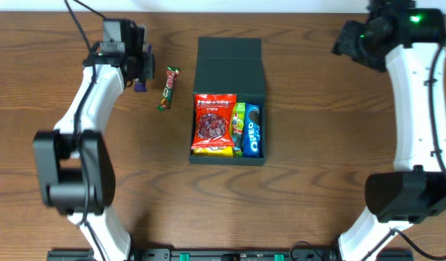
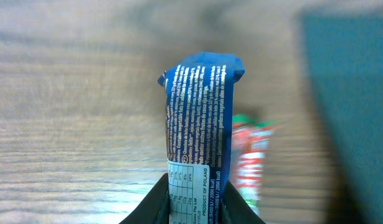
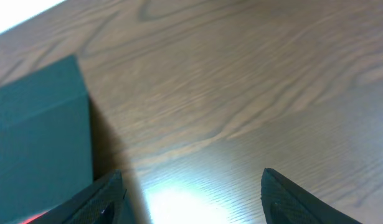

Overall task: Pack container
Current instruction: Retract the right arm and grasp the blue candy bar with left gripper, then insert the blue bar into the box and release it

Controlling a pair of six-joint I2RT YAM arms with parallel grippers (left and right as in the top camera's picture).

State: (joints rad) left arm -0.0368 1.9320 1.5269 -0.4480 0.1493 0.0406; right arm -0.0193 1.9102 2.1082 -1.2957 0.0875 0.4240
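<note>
The left gripper (image 2: 197,210) is pinched shut on a blue packet (image 2: 200,118), low on its printed end. The packet sticks up between the two fingers. It looks thin, shiny and crinkly, so it is likely light and a bit slippery.

Just past it, a green and red bar (image 2: 250,155) lies flat on the brown wooden table (image 1: 317,145).

Next comes the container (image 1: 228,158), in the middle of the table, between the two arms. It is a dark green square box with flat, dull sides. It looks stiff and should not bend when pushed. Its lid (image 1: 228,58) lies open behind it. Inside sit a red bag (image 1: 213,123) and an Oreo pack (image 1: 253,130), side by side with a green packet between them. The best place to hold the box is likely a side wall, or the free edge of the lid to close it.

Farthest off, the right gripper (image 3: 191,193) hangs over the table beside the lid, its fingers wide apart and holding nothing.
</note>
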